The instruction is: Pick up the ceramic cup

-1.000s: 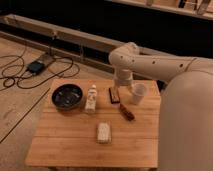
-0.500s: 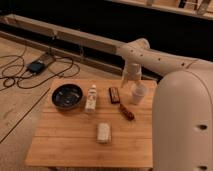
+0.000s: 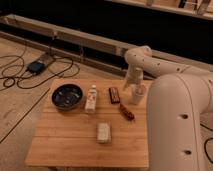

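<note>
Entry: over the last second the robot's white hand (image 3: pixel 134 83) moves from beside the small plain white ceramic cup (image 3: pixel 138 95) to right above it, wrist pointing down. You can read this as the approach being nearly done, with the grasp not yet made. The hand is open.

The cup stands just below the hand on the pale slatted wooden table (image 3: pixel 60 145). It is smooth and slightly tapered. Farther out to the side of the hand are a white upright labelled bottle (image 3: pixel 91 98) and a dark round glossy bowl (image 3: pixel 67 96).

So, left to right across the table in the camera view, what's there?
Dark round bowl, white labelled bottle, small dark rectangular block, brown bar, small white ceramic cup, gripper just above it.
</note>
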{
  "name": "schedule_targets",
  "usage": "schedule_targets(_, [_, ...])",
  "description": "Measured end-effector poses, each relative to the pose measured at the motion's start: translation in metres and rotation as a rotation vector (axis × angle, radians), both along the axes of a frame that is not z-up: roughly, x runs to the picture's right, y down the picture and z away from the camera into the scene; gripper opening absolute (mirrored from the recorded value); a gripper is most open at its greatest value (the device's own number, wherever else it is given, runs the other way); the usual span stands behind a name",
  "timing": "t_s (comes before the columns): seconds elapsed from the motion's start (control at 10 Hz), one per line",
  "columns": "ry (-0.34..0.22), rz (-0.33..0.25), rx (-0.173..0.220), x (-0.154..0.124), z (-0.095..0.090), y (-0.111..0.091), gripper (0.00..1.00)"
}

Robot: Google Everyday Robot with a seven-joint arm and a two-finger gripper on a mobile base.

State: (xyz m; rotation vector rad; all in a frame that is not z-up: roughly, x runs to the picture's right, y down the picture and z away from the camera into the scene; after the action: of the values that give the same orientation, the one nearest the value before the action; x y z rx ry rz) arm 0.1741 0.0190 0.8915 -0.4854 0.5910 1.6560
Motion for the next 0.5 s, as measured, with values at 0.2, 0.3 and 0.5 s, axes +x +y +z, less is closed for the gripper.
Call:
schedule_targets(0.2, [0.004, 0.001, -0.012, 0.004, 0.013, 0.009, 0.48])
schedule_targets(0.3, [0.005, 0.002, -0.014, 0.005, 0.015, 0.011, 0.4])
schedule_targets(0.5, [0.009, 0.002, -0.012, 0.009, 0.017, 0.012, 0.18])
